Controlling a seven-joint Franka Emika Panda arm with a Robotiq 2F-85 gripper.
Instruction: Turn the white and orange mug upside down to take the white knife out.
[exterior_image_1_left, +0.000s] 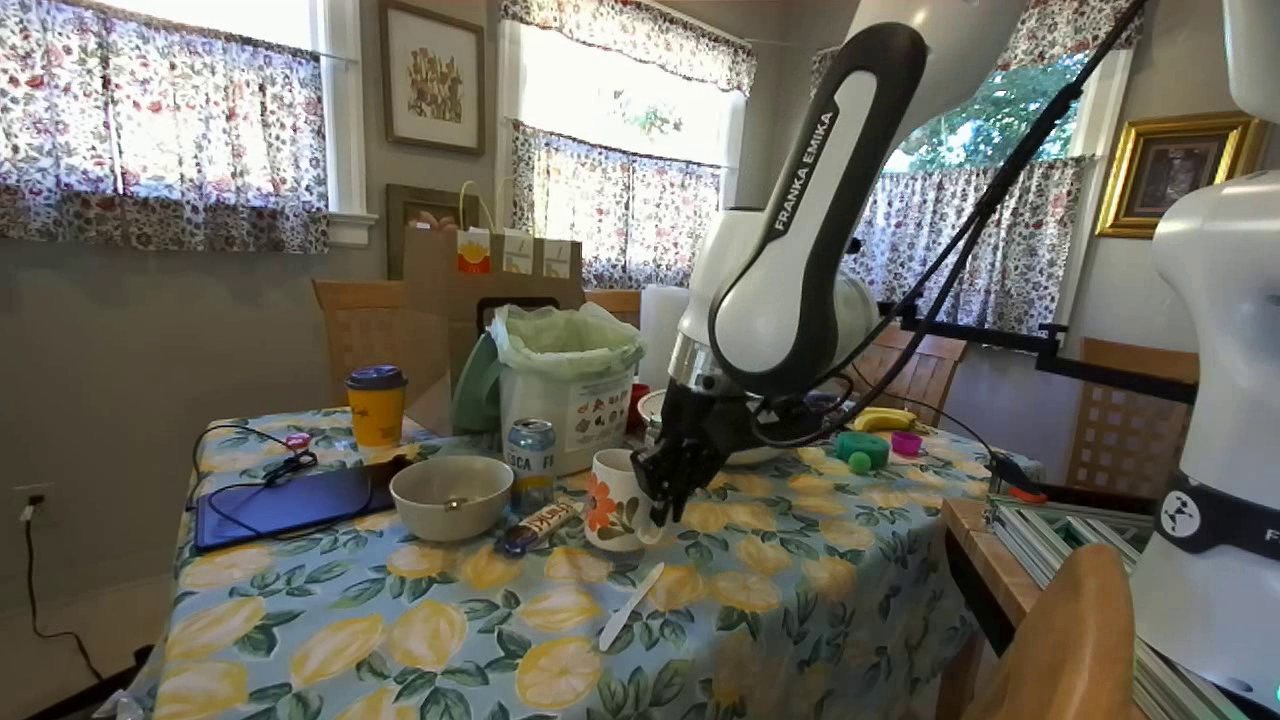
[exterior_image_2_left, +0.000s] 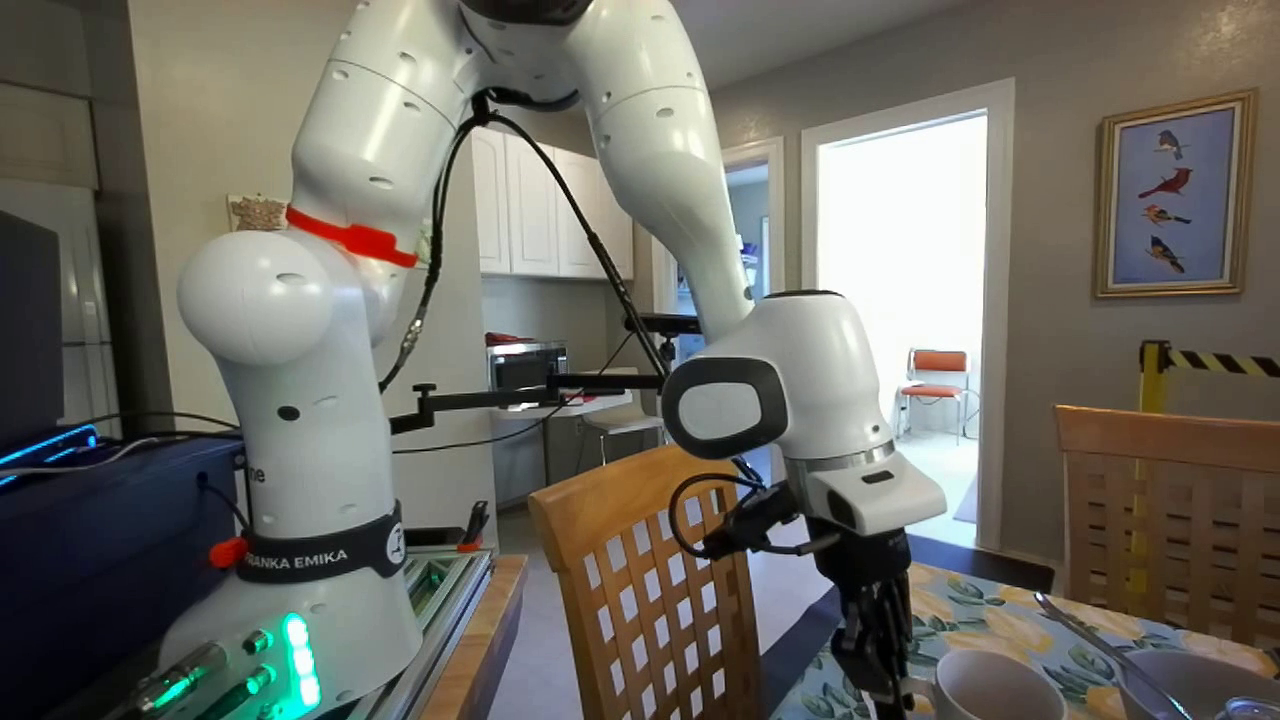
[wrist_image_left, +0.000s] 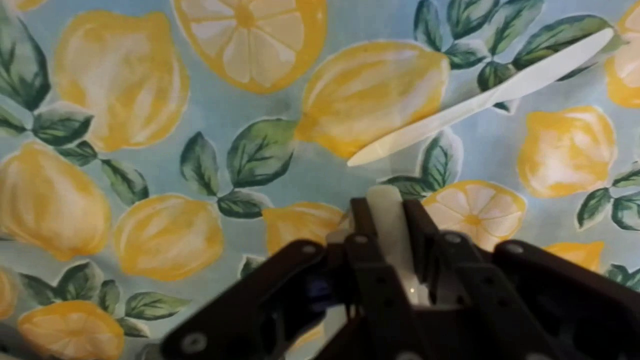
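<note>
The gripper (wrist_image_left: 386, 215) on the handle (wrist_image_left: 390, 235) of the upright white and orange mug (exterior_image_1_left: 607, 500), with the white knife (wrist_image_left: 480, 102) out on the lemon-print tablecloth (exterior_image_1_left: 430, 625).

The gripper is nearly closed, pinching the handle snugly from both sides. The mug's long axis stands vertical, mouth up, handle toward the robot base (exterior_image_2_left: 350, 620). It is probably rigid, smooth, breakable ceramic, so the handle is a sound hold, though its weight could swing if turned. Near the mug, the knife lies flat, narrower end toward it, broader end away; likely light and stiffish, best pinched across its middle.
</note>
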